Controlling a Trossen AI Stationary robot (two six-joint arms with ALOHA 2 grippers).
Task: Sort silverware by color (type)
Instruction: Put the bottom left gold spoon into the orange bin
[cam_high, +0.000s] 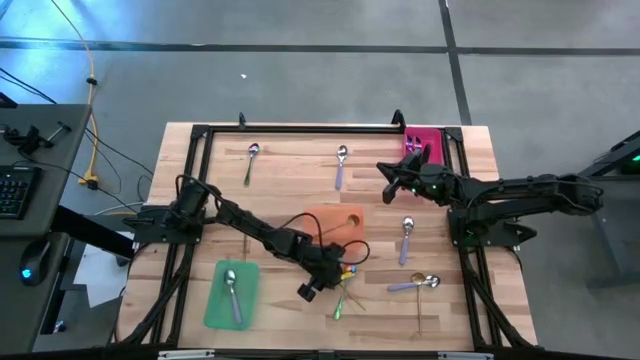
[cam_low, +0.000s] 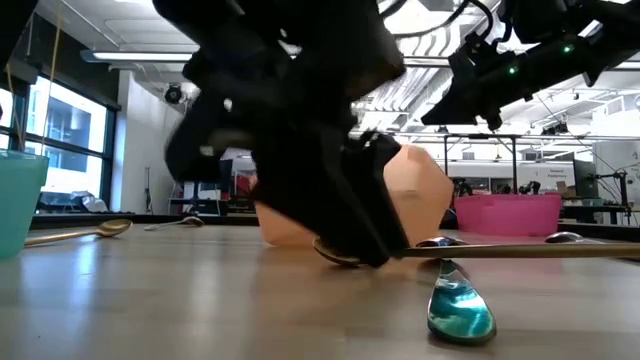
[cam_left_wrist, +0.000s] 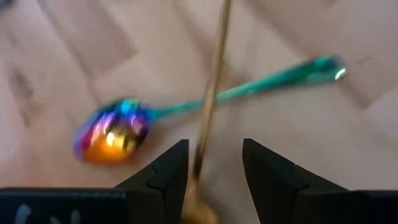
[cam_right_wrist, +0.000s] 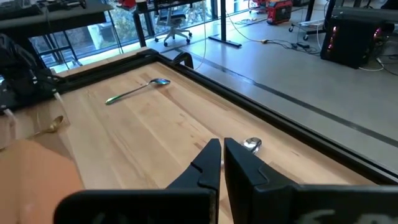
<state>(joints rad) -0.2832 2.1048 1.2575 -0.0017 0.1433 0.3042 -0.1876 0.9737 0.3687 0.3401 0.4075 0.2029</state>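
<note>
Pale wooden planks of the bench (cam_high: 290, 170) carry scattered cutlery. Low at the near edge, the left claw (cam_left_wrist: 214, 165) stands spread, its fingers straddling but not pinching a slim gold-handled spoon (cam_left_wrist: 213, 93) whose long axis runs straight ahead between them. Just beyond, crossing under it, lies an iridescent rainbow spoon (cam_left_wrist: 115, 132) with a green handle. Farther right, the right claw (cam_right_wrist: 221, 158) hovers pinched shut and empty, well apart.

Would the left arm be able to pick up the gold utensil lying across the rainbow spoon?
Probably yes: the left hand is open, its fingers straddle the gold utensil, and nothing blocks it.
</note>
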